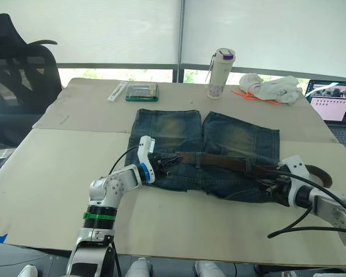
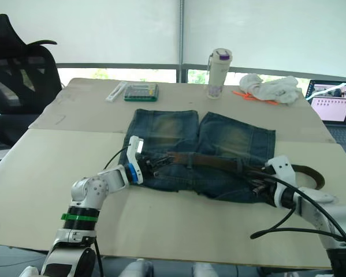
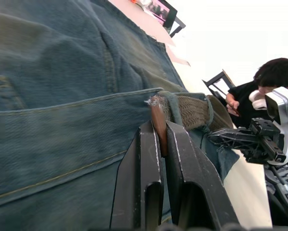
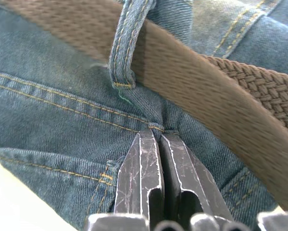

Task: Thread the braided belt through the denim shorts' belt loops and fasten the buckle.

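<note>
Denim shorts point(image 1: 204, 156), one pair, lie flat near the middle of the table point(image 1: 74, 167), waistband toward the robot and the two legs pointing away. One braided belt point(image 1: 219, 160) runs along the waistband between the two grippers, and its free end curls off the shorts just past the right gripper point(image 1: 264, 186). In the right wrist view one belt loop point(image 4: 127, 43) crosses over the strap.

Left gripper point(image 1: 166, 163) sits at the waistband's left end, its two fingers point(image 3: 148, 178) pinched on the brown leather tip of the belt. Right gripper is at the opposite end of the waistband with its fingers pressed together on a fold of denim just below the strap.

Beyond the shorts, well apart from both grippers, stand one bottle point(image 1: 220, 74), one green case point(image 1: 142, 92) and one heap of white cloth point(image 1: 271, 88). One laptop point(image 1: 334, 103) sits at the far right corner. Bare tabletop lies left of the left gripper and along the near edge.
</note>
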Robot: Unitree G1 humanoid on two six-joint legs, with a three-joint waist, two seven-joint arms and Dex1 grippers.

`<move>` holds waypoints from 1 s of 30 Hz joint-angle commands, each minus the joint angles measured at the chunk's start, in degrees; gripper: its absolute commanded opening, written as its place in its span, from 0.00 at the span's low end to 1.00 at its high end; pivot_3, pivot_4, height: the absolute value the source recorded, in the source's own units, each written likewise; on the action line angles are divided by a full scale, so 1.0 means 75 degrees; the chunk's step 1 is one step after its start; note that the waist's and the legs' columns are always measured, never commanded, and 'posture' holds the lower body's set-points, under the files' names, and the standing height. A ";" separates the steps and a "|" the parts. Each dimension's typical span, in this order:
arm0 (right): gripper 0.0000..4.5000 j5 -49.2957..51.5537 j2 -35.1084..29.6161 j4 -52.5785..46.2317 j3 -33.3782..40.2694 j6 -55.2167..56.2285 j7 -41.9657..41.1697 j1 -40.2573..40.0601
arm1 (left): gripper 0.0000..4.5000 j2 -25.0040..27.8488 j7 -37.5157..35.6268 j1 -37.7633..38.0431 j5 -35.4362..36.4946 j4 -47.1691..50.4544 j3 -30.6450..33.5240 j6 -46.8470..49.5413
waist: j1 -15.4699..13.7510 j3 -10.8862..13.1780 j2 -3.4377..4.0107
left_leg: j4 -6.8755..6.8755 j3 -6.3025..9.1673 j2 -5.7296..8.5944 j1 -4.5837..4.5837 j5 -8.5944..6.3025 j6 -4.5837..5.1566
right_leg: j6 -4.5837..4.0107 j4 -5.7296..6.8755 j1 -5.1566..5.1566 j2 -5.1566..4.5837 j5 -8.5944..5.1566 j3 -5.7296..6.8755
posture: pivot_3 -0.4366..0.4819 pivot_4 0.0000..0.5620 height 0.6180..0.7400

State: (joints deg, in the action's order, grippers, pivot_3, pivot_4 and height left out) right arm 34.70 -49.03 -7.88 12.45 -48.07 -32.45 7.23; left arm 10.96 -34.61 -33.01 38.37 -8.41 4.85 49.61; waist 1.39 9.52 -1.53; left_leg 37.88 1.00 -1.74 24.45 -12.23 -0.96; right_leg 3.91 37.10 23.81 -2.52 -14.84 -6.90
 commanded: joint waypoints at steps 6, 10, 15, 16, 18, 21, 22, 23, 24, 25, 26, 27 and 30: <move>0.00 0.0188 0.0128 0.0324 0.1987 -0.0859 0.0711 -0.0326 | 0.00 0.0058 -0.0085 -0.0063 -0.0097 0.0043 0.0064 -0.0363 | -0.0128 0.0000 0.0000 | 0.0000 0.0000 0.0004 0.0001 0.0000 0.0000 | 0.0000 -0.0005 -0.0005 -0.0005 0.0000 0.0000 | 0.48 0.27 0.98; 0.00 0.0450 0.0483 0.0363 0.2973 -0.1253 0.1116 -0.0496 | 0.00 0.0054 -0.0102 -0.0060 -0.0129 0.0030 0.0047 -0.0381 | -0.0112 -0.0001 0.0001 | 0.0000 0.0002 0.0001 -0.0002 0.0000 0.0000 | 0.0000 -0.0004 -0.0009 -0.0003 0.0000 0.0002 | 0.48 0.27 0.98; 0.00 0.0355 0.0606 0.0411 0.3944 -0.1465 0.1484 -0.0959 | 0.00 0.0040 -0.0154 -0.0093 -0.0189 -0.0021 0.0029 -0.0398 | -0.0126 -0.0003 0.0005 | 0.0000 0.0004 0.0005 -0.0015 0.0000 0.0000 | 0.0004 -0.0011 -0.0032 -0.0004 -0.0002 0.0002 | 0.48 0.27 0.98; 0.00 0.0358 0.0612 0.0395 0.4084 -0.1491 0.1538 -0.1040 | 0.00 0.0040 -0.0162 -0.0100 -0.0197 -0.0029 0.0028 -0.0398 | -0.0124 -0.0003 0.0005 | 0.0000 0.0005 0.0005 -0.0020 0.0000 0.0000 | 0.0004 -0.0016 -0.0041 -0.0004 -0.0002 0.0003 | 0.48 0.27 0.98; 0.00 0.0317 0.0586 0.0437 0.4431 -0.1500 0.1634 -0.1253 | 0.00 0.0042 -0.0180 -0.0111 -0.0214 -0.0053 0.0021 -0.0400 | -0.0117 -0.0003 0.0005 | 0.0000 0.0005 0.0005 -0.0023 -0.0001 0.0001 | 0.0005 -0.0018 -0.0046 -0.0003 -0.0003 0.0003 | 0.48 0.27 0.98; 0.00 0.0329 0.0566 0.0392 0.4903 -0.1575 0.1752 -0.1518 | 0.00 0.0041 -0.0220 -0.0116 -0.0240 -0.0073 0.0004 -0.0390 | -0.0106 -0.0005 0.0009 | 0.0000 0.0005 0.0005 -0.0029 -0.0001 0.0001 | 0.0007 -0.0018 -0.0053 -0.0003 -0.0004 0.0003 | 0.48 0.27 0.98; 0.00 0.0347 0.0570 0.0357 0.5024 -0.1611 0.1790 -0.1578 | 0.00 0.0039 -0.0237 -0.0117 -0.0256 -0.0079 -0.0001 -0.0387 | -0.0097 -0.0005 0.0009 | 0.0000 0.0005 0.0005 -0.0032 -0.0001 0.0001 | 0.0007 -0.0018 -0.0056 -0.0003 -0.0004 0.0003 | 0.48 0.27 0.98; 0.00 0.0344 0.0577 0.0328 0.5122 -0.1635 0.1824 -0.1626 | 0.00 0.0037 -0.0253 -0.0115 -0.0271 -0.0079 0.0000 -0.0383 | -0.0091 -0.0005 0.0009 | 0.0000 0.0005 0.0005 -0.0033 -0.0001 0.0001 | 0.0007 -0.0019 -0.0058 -0.0003 -0.0004 0.0002 | 0.48 0.27 0.98; 0.00 0.0322 0.0564 0.0337 0.5262 -0.1635 0.1849 -0.1694 | 0.00 0.0033 -0.0264 -0.0122 -0.0285 -0.0090 0.0002 -0.0380 | -0.0090 -0.0005 0.0009 | 0.0000 0.0005 0.0005 -0.0035 -0.0001 0.0001 | 0.0007 -0.0020 -0.0061 -0.0003 -0.0004 0.0002 | 0.48 0.27 0.98; 0.00 0.0310 0.0559 0.0335 0.5364 -0.1641 0.1869 -0.1745 | 0.00 0.0034 -0.0273 -0.0124 -0.0292 -0.0092 0.0005 -0.0376 | -0.0088 -0.0006 0.0010 | 0.0000 0.0005 0.0005 -0.0037 -0.0001 0.0001 | 0.0007 -0.0020 -0.0063 -0.0003 -0.0004 0.0002 | 0.48 0.27 0.98; 0.00 0.0303 0.0555 0.0337 0.5467 -0.1637 0.1883 -0.1795 | 0.00 0.0035 -0.0282 -0.0127 -0.0298 -0.0094 0.0008 -0.0373 | -0.0084 -0.0006 0.0011 | 0.0000 0.0005 0.0005 -0.0038 -0.0001 0.0001 | 0.0007 -0.0020 -0.0063 -0.0003 -0.0005 0.0003 | 0.48 0.27 0.98; 0.00 0.0312 0.0590 0.0249 0.5589 -0.1681 0.1938 -0.1868 | 0.00 0.0035 -0.0290 -0.0145 -0.0303 -0.0107 0.0005 -0.0366 | -0.0080 -0.0007 0.0012 | 0.0000 0.0005 0.0005 -0.0038 -0.0001 0.0001 | 0.0007 -0.0020 -0.0064 -0.0003 -0.0005 0.0002 | 0.48 0.27 0.98; 0.00 0.0393 0.0666 0.0002 0.5815 -0.1806 0.1965 -0.2072 | 0.00 0.0047 -0.0351 -0.0199 -0.0330 -0.0164 -0.0027 -0.0361 | -0.0087 -0.0009 0.0015 | 0.0000 0.0006 0.0005 -0.0038 -0.0001 0.0001 | 0.0008 -0.0020 -0.0065 -0.0003 -0.0005 0.0003 | 0.48 0.27 0.98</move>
State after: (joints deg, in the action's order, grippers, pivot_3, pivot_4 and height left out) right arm 37.73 -43.79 -6.05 52.11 -61.38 -18.52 -7.54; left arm 11.11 -36.50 -33.09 35.96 -9.96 4.51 48.38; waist 0.74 9.45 -1.41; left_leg 37.87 1.04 -1.70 24.16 -12.24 -0.96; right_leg 3.97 36.95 23.33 -2.55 -14.87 -6.88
